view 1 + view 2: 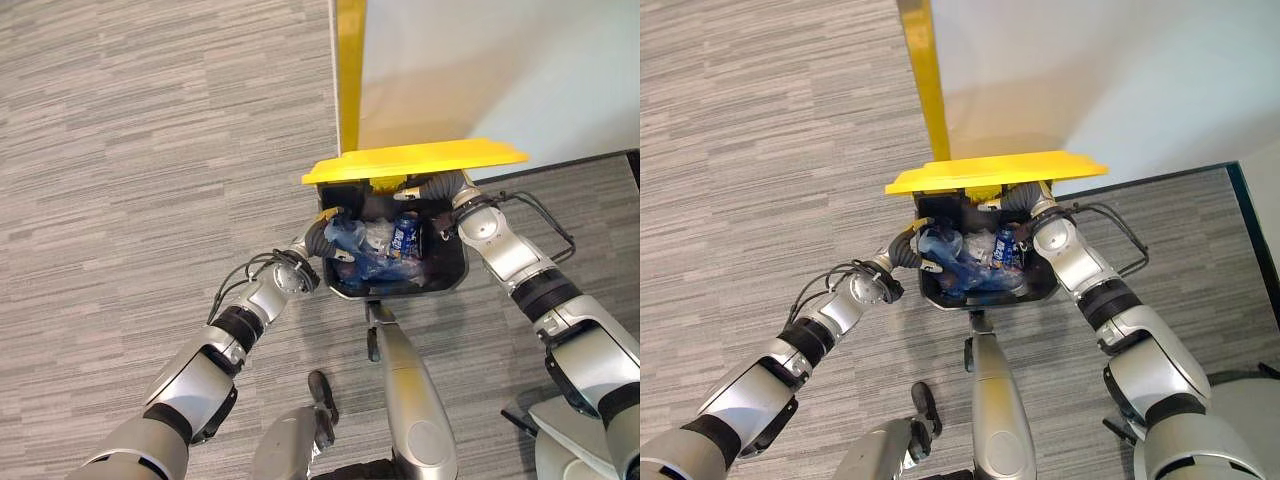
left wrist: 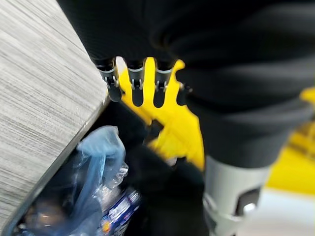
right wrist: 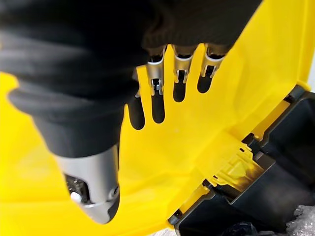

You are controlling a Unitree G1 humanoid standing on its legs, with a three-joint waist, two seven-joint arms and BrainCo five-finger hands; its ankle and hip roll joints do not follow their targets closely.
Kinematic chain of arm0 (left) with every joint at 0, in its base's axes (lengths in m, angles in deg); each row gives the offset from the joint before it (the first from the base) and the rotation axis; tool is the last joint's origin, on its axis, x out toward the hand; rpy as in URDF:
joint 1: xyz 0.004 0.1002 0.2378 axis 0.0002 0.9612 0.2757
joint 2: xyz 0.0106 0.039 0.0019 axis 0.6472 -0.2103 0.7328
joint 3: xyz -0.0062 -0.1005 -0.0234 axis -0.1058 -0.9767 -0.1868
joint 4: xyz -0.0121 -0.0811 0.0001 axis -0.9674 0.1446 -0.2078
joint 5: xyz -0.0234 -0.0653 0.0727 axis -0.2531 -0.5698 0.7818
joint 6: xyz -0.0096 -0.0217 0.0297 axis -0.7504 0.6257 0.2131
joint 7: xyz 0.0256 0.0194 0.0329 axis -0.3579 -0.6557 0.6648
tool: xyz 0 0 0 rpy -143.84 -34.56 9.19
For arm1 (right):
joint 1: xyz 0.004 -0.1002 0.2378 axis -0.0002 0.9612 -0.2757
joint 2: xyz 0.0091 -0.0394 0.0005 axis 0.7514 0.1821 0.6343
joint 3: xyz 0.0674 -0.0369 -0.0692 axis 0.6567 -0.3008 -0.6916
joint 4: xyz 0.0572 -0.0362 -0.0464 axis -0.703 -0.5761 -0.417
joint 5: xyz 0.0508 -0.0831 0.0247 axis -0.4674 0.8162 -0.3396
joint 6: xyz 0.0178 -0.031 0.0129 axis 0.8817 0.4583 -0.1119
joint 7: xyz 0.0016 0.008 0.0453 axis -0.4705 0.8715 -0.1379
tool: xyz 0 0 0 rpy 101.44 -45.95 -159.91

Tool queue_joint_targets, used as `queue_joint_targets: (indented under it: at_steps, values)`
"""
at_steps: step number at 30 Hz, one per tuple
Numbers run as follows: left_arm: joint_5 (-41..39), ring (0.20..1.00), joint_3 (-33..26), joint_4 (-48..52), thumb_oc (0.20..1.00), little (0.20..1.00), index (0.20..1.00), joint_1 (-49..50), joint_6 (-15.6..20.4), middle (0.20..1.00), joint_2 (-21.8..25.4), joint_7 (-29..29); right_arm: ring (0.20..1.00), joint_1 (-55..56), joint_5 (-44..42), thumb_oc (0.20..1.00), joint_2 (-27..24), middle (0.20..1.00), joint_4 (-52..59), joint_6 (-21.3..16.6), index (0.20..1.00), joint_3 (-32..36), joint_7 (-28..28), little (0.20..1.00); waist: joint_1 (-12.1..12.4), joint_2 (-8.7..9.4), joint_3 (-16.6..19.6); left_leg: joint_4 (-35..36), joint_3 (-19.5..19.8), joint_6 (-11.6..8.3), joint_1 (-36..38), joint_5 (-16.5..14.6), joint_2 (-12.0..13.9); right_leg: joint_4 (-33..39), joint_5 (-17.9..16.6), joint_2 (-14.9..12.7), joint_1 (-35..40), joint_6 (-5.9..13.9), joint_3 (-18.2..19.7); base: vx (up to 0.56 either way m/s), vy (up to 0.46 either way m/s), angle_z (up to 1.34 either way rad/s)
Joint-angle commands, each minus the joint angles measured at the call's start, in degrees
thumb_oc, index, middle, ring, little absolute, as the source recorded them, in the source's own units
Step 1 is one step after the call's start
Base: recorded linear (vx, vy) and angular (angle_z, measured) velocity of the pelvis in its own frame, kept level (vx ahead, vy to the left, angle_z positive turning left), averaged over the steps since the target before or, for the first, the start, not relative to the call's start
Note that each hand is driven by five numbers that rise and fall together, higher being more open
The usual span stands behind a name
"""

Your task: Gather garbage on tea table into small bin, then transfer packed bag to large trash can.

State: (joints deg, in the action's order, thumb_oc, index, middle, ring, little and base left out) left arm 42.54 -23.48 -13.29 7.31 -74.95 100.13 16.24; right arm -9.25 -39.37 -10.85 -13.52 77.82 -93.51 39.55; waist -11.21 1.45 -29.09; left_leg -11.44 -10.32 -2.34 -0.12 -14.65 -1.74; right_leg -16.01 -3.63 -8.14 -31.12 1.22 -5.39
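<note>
- Sitting in the big black trash can [image 1: 448,268] under its raised yellow lid [image 1: 415,159] is a crinkly blue bag [image 1: 372,247].
- Left hand [image 1: 322,235] at the can's left rim, fingers straight, holding nothing.
- Right hand [image 3: 167,93] by the lid, fingers straight.

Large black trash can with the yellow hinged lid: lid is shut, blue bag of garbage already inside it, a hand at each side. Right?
Not quite: the yellow hinged lid is raised open, not shut, as the left eye view shows. The rest stands: the blue bag of garbage lies inside the large black trash can, with the left hand and right hand at its sides.
</note>
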Motion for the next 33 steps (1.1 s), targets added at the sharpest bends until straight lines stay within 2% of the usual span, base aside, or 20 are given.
queue_joint_targets:
  at_steps: [1, 2, 3, 7, 10, 14, 15, 16, 17, 19, 20, 21, 22, 24, 33]
  values:
    - [-5.7, 1.0, -0.8, 4.9, 1.0, 1.0, 1.0, 7.0, 4.2, 1.0, 2.5, 0.6, 1.0, 2.8, -0.3, 1.0, 2.2, 1.0, 1.5, -3.6, 1.0, 2.9, 0.3, 1.0, 1.5, 3.3, 5.2, -6.6, 2.6, 1.66, 2.2, -11.6, -1.9, 10.0, -12.6, -5.0, -2.2, 10.2, -4.7, -0.05, -0.046, 0.32]
    - [-6.4, 1.0, -2.1, 6.1, 1.0, 1.0, 1.0, 9.1, 4.4, 1.0, 3.4, 1.0, 1.0, 5.0, 0.1, 1.0, 2.3, 1.0, 2.5, -3.5, 1.0, 3.7, 0.9, 1.0, 1.8, 4.1, 5.5, -6.6, 2.9, 1.71, 2.6, -11.4, -2.3, 10.7, -13.1, -5.6, -1.3, 10.29, -5.0, -0.12, -0.054, 0.25]
    - [-8.1, 1.0, -6.4, 8.3, 1.0, 1.0, 1.0, 15.2, 4.6, 1.0, 6.0, 2.2, 1.0, 11.1, 1.2, 1.0, 3.0, 1.0, 4.2, -3.5, 1.0, 5.9, 2.4, 1.0, 3.0, 5.33, 5.9, -8.1, 3.2, 1.82, 3.4, -11.9, -2.5, 12.6, -14.0, -6.3, 1.5, 10.66, -6.4, -0.11, -0.04, 0.17]
    - [-9.6, 1.0, -12.5, 9.3, 1.0, 1.0, 1.0, 23.7, 4.5, 1.0, 8.9, 3.6, 1.0, 18.3, 2.8, 1.0, 4.7, 1.0, 5.4, -2.9, 1.0, 8.7, 4.2, 1.0, 5.0, 6.42, 6.9, -11.0, 3.3, 2.39, 3.2, -12.4, -3.1, 15.5, -14.2, -7.4, 5.0, 10.99, -8.3, -0.11, 0.005, 0.09]
    - [-10.1, 1.0, -19.4, 8.8, 1.0, 1.0, 1.0, 32.6, 3.8, 1.0, 10.6, 4.5, 1.0, 25.1, 4.0, 1.0, 6.0, 1.0, 6.3, -2.7, 1.0, 11.5, 6.0, 1.0, 6.9, 6.34, 8.3, -14.0, 3.8, 3.39, 2.3, -12.3, -4.0, 17.7, -12.8, -7.1, 7.4, 11.23, -9.1, -0.13, 0.097, 0.02]
    - [-9.1, 1.0, -24.9, 6.4, 1.0, 1.0, 1.0, 38.6, 2.9, 1.0, 11.2, 5.2, 1.0, 30.7, 5.2, 1.0, 5.9, 1.0, 6.4, -2.4, 1.0, 14.0, 7.7, 1.0, 7.0, 6.4, 10.3, -12.2, 3.7, 4.05, 2.7, -10.2, -5.0, 17.1, -11.5, -7.2, 7.6, 11.5, -8.9, -0.06, 0.108, -0.13]
    - [-8.8, 1.0, -25.8, 5.8, 1.0, 1.0, 1.0, 39.4, 2.6, 1.0, 11.1, 5.1, 1.0, 32.0, 5.3, 1.0, 6.1, 1.0, 6.4, -2.2, 1.0, 14.7, 8.0, 1.0, 6.7, 6.19, 10.3, -11.5, 3.4, 4.31, 3.2, -9.5, -4.9, 15.8, -12.1, -7.3, 7.4, 11.79, -8.7, -0.08, 0.148, -0.25]
    - [-8.7, 1.0, -27.1, 4.7, 1.0, 1.0, 1.0, 41.3, 2.5, 1.0, 10.4, 4.9, 1.0, 34.5, 5.0, 1.0, 6.3, 1.0, 5.5, -2.4, 1.0, 15.2, 8.5, 1.0, 6.5, 5.59, 10.4, -9.3, 2.7, 4.83, 3.1, -6.8, -4.5, 9.8, -10.6, -6.8, 7.2, 11.82, -9.1, -0.2, 0.184, -0.23]
    - [-8.5, 1.0, -27.5, 4.9, 1.0, 1.0, 1.0, 42.5, 2.2, 1.0, 10.4, 4.9, 1.0, 37.3, 4.8, 1.0, 6.5, 1.0, 5.0, -2.6, 1.0, 16.1, 8.7, 1.0, 6.9, 4.74, 10.8, -7.9, 2.2, 5.29, 1.9, -4.8, -4.1, 2.3, -7.6, -6.3, 7.8, 10.34, -7.7, -0.25, 0.17, -0.11]
    - [-8.2, 1.0, -27.7, 4.8, 1.0, 1.0, 1.0, 42.9, 1.8, 1.0, 10.9, 4.7, 1.0, 39.9, 4.7, 1.0, 6.7, 1.0, 3.3, -2.9, 1.0, 17.1, 9.0, 1.0, 7.3, 3.14, 11.9, -4.4, 2.6, 5.64, 0.7, -1.8, -3.2, -8.7, -3.3, -3.4, 7.6, 9.09, -3.7, -0.16, 0.069, -0.07]
    - [-8.0, 1.0, -27.9, 4.5, 1.0, 1.0, 1.0, 43.1, 1.6, 1.0, 10.9, 4.5, 1.0, 40.6, 4.6, 1.0, 7.0, 1.0, 2.4, -2.9, 1.0, 17.3, 8.8, 1.0, 7.7, 2.78, 12.5, -3.8, 2.7, 5.19, 0.2, -0.9, -2.6, -9.2, -0.7, -2.8, 8.7, 8.56, -2.9, -0.06, 0.004, -0.01]
    - [-8.0, 1.0, -27.9, 4.5, 1.0, 1.0, 1.0, 43.1, 1.6, 1.0, 10.9, 4.5, 1.0, 40.6, 4.6, 1.0, 7.0, 1.0, 2.4, -2.9, 1.0, 17.3, 8.8, 1.0, 7.7, 2.78, 12.5, -3.8, 2.7, 5.19, 0.2, -0.9, -2.6, -9.2, -0.7, -2.8, 8.7, 8.56, -2.9, 0.07, -0.221, 0.07]
    - [-8.9, 1.0, -28.4, 4.8, 1.0, 1.0, 1.0, 44.3, 1.9, 1.0, 10.7, 4.3, 1.0, 43.5, 3.5, 1.0, 7.4, 1.0, 1.3, -2.9, 1.0, 18.9, 8.6, 1.0, 8.0, 4.02, 14.3, -2.3, 3.4, 3.81, -0.7, 0.3, -2.0, -1.1, 2.5, -0.4, 14.7, 7.43, -0.1, 0.13, -0.315, 0.02]
    - [-9.9, 1.0, -29.0, 3.4, 1.0, 1.0, 1.0, 45.2, 1.8, 1.0, 9.9, 4.4, 1.0, 44.9, 2.7, 1.0, 7.3, 1.0, -0.3, -2.7, 1.0, 19.8, 8.6, 1.0, 7.7, 4.35, 16.0, -0.8, 2.0, 2.72, -1.1, 1.2, -0.6, 3.4, 2.2, 2.1, 16.2, 7.43, 0.2, 0.14, -0.253, -0.17]
    - [-8.3, 1.0, -29.5, -0.8, 1.0, 1.0, 1.0, 47.3, 1.1, 1.0, 7.5, 5.6, 1.0, 48.1, 2.9, 1.0, 6.4, 1.0, -3.9, -2.8, 1.0, 22.0, 8.5, 1.0, 6.4, 3.77, 19.8, 3.1, 0.3, 1.05, 3.7, 2.0, 1.4, 13.9, 1.5, 4.0, 23.7, 6.4, -0.4, 0.1, -0.071, -0.19]
